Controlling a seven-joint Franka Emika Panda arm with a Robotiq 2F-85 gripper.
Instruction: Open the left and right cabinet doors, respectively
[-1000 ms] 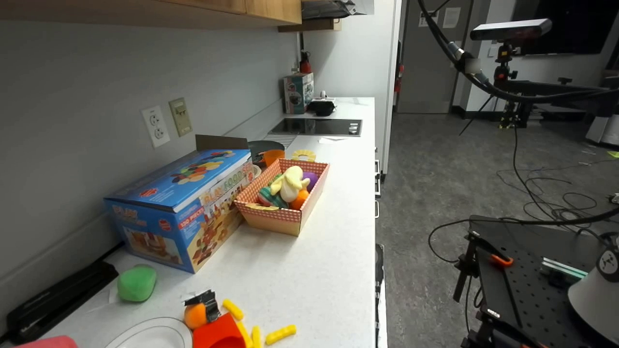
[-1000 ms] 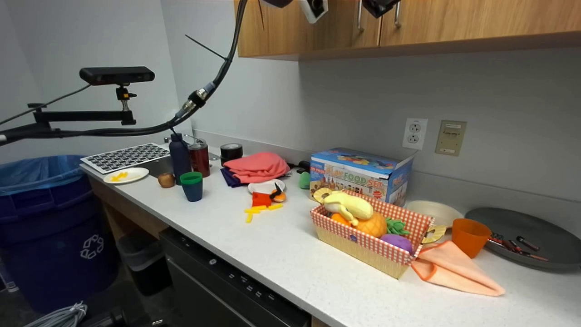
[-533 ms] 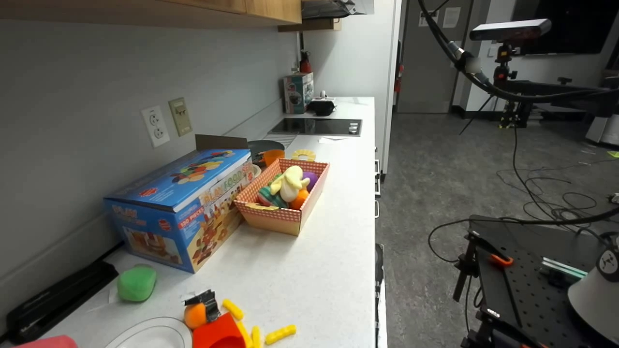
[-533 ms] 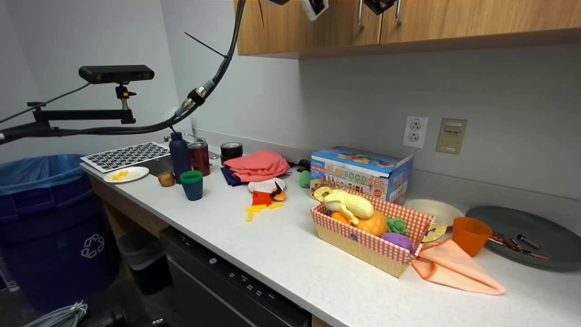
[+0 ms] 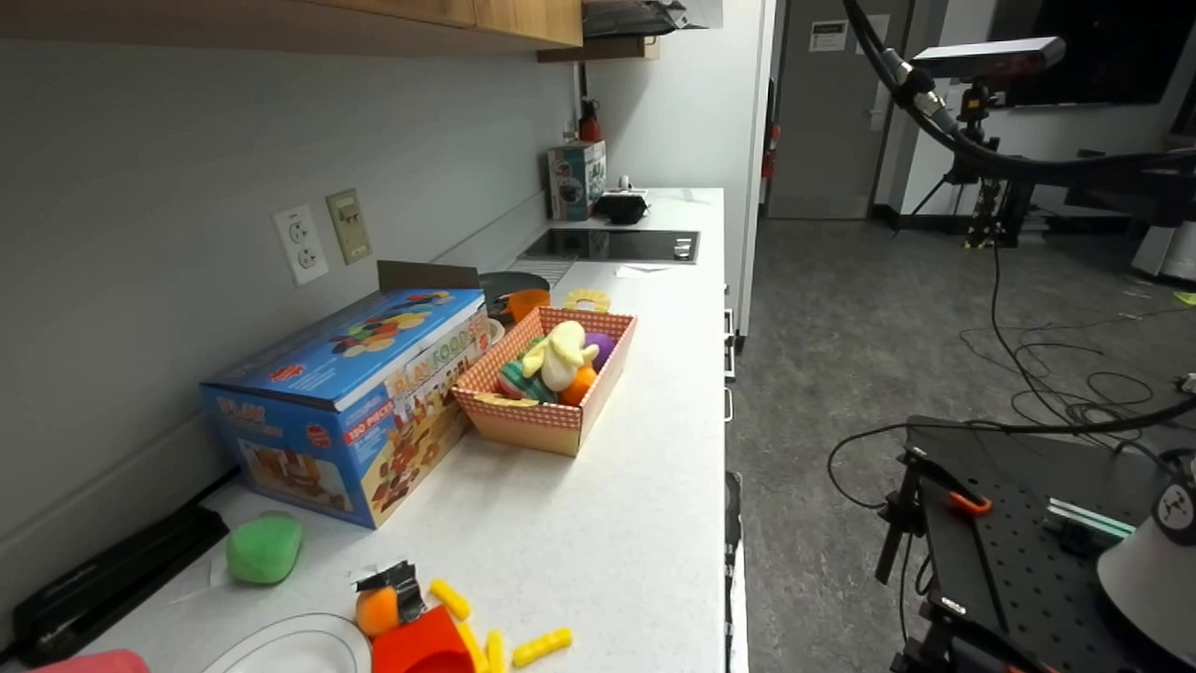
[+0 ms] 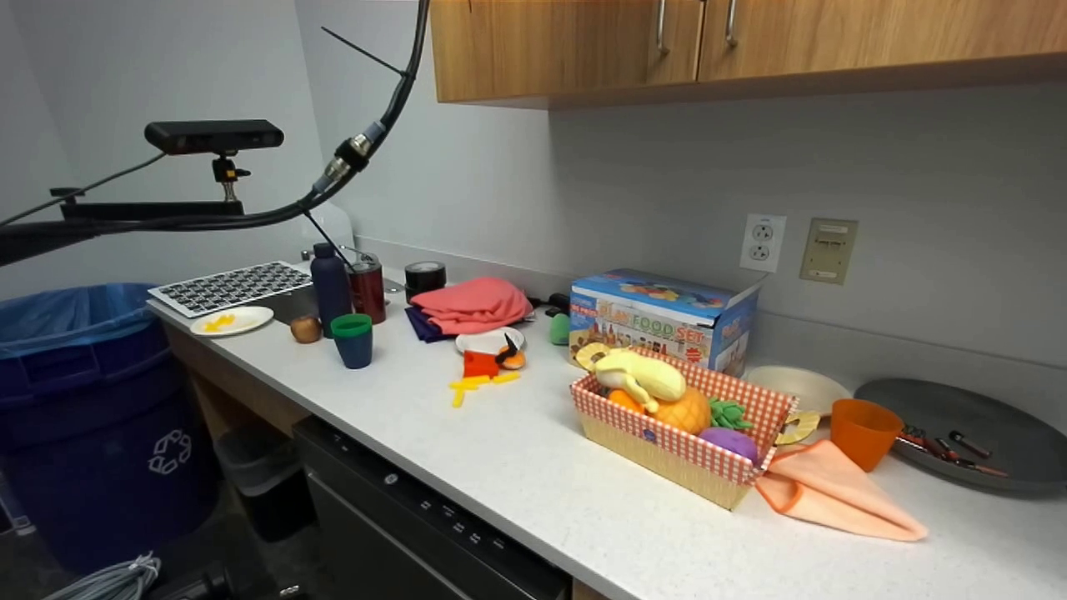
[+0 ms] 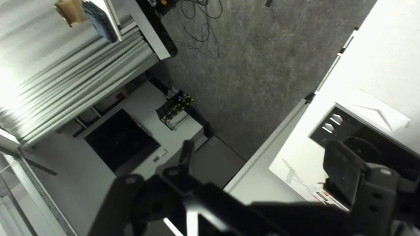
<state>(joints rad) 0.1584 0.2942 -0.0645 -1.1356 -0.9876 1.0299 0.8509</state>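
Note:
The wooden wall cabinet shows at the top of both exterior views. Its left door [image 6: 567,50] and right door [image 6: 884,37] look shut, with only their lower parts in view. The left metal handle [image 6: 661,29] and the right metal handle [image 6: 730,25] hang by the seam between the doors. My gripper [image 7: 264,159] is open and empty in the wrist view, its two dark fingers wide apart. It is out of sight in both exterior views. No cabinet door or handle shows in the wrist view.
A thick black cable [image 6: 367,150] loops beside the cabinet's left end. Below stand a play food box [image 6: 658,321], a checkered basket [image 6: 667,454] of toy food, an orange cup [image 6: 863,433] and a dark plate [image 6: 967,433]. A black cooktop [image 7: 361,137] shows in the wrist view.
My gripper, seen in part near the door handles before, has moved up out of the exterior view. The cable has shifted with the arm. The doors look the same.

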